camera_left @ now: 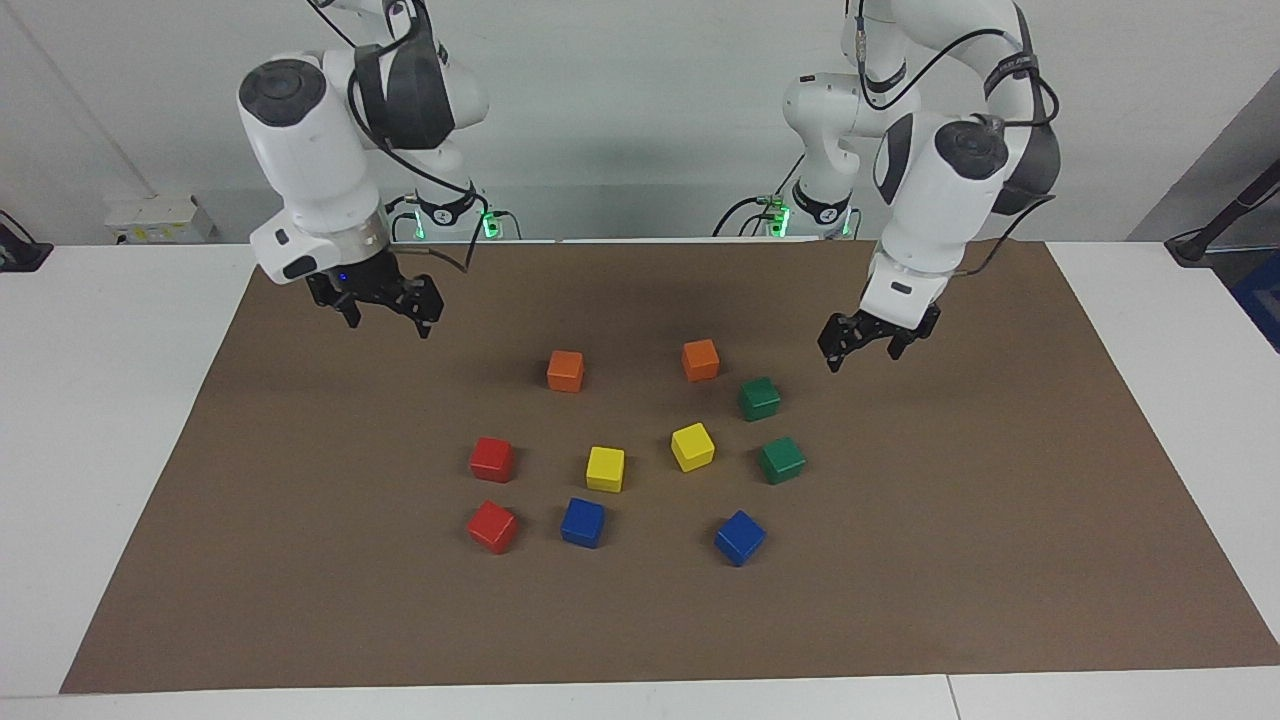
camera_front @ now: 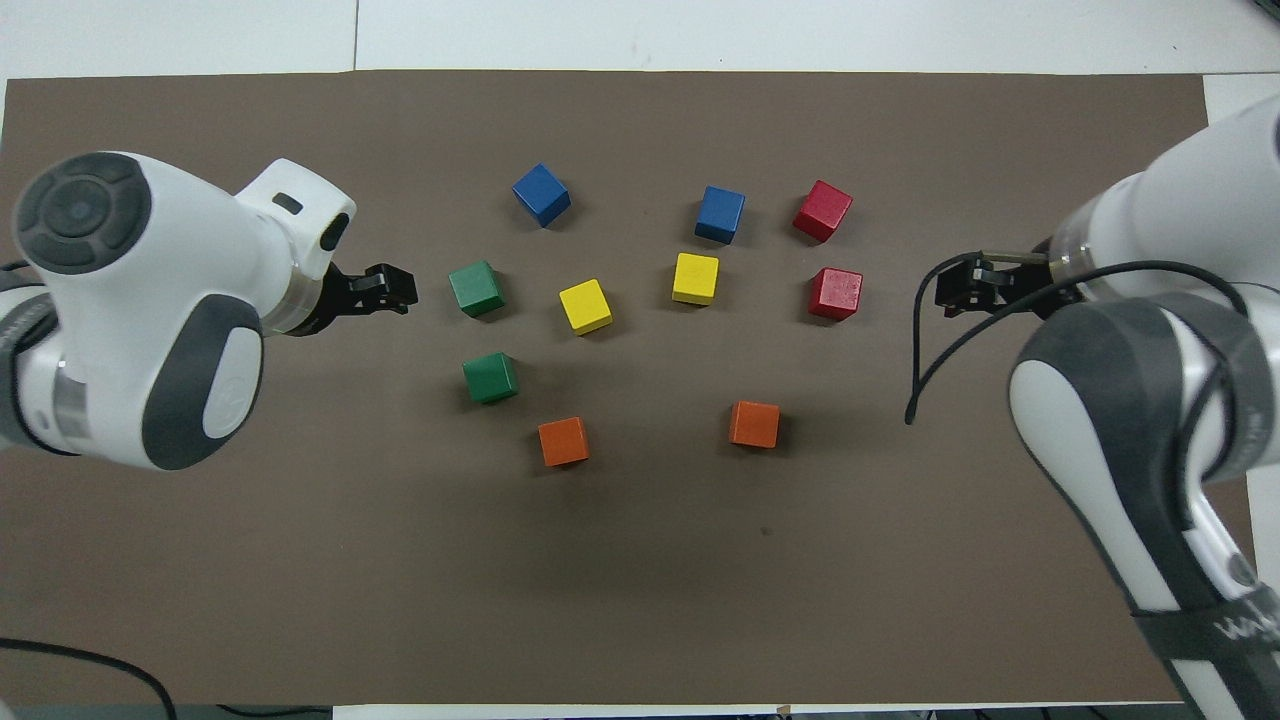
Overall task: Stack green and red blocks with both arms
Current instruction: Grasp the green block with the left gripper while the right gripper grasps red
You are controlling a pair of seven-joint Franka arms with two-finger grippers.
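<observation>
The left claw [camera_left: 868, 343] was held released above the counter [camera_left: 1000, 560], nearest the two green blocks [camera_left: 759, 398]. The right claw [camera_left: 380, 303], likewise released and empty, was nearer the red blocks [camera_left: 491, 459].

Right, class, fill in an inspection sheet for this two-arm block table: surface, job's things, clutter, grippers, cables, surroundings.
Surface: brown mat on a white table.
Job's things: two green blocks toward the left arm's end, two red blocks toward the right arm's end; all lie apart, none stacked.
Clutter: two orange blocks, two yellow blocks, two blue blocks between them.
Grippers: left gripper and right gripper hang over bare mat, jaws open, holding nothing.
Cables: black cables looped along both arms.
Surroundings: pale wall; small white box at the table's edge.
</observation>
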